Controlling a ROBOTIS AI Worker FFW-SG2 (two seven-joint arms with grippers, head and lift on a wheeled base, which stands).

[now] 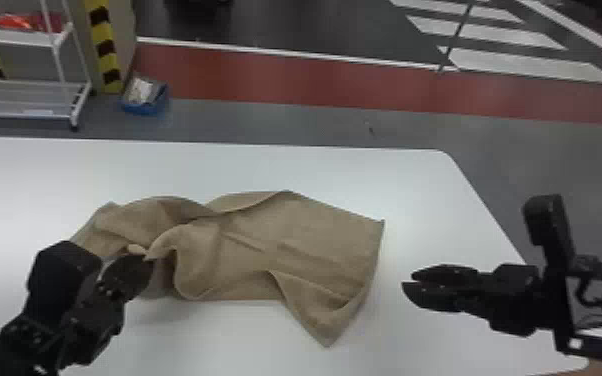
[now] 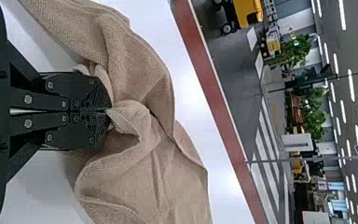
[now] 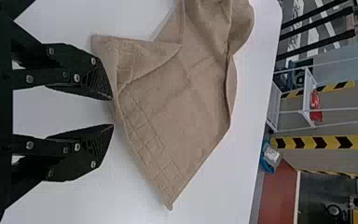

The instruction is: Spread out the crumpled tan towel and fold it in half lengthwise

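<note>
The tan towel point(image 1: 305, 240) lies rumpled on the white table, its right part flatter with a corner folded over near the front, its left part bunched. At the bunched end my left gripper point(image 1: 147, 260) holds a pinch of cloth. In the left wrist view the left gripper point(image 2: 109, 110) is shut on a fold of the towel point(image 2: 140, 144). My right gripper point(image 1: 407, 284) is to the right of the towel, apart from it. Seen from the right wrist, the right gripper point(image 3: 112, 112) stands open with nothing between its fingers, facing the towel point(image 3: 177, 102).
The white table point(image 1: 205, 340) extends around the towel, its right edge passing near the right arm. Beyond the far edge, on the floor, stand a white rack point(image 1: 30, 97) and a blue bin point(image 1: 145, 100) beside a striped pillar.
</note>
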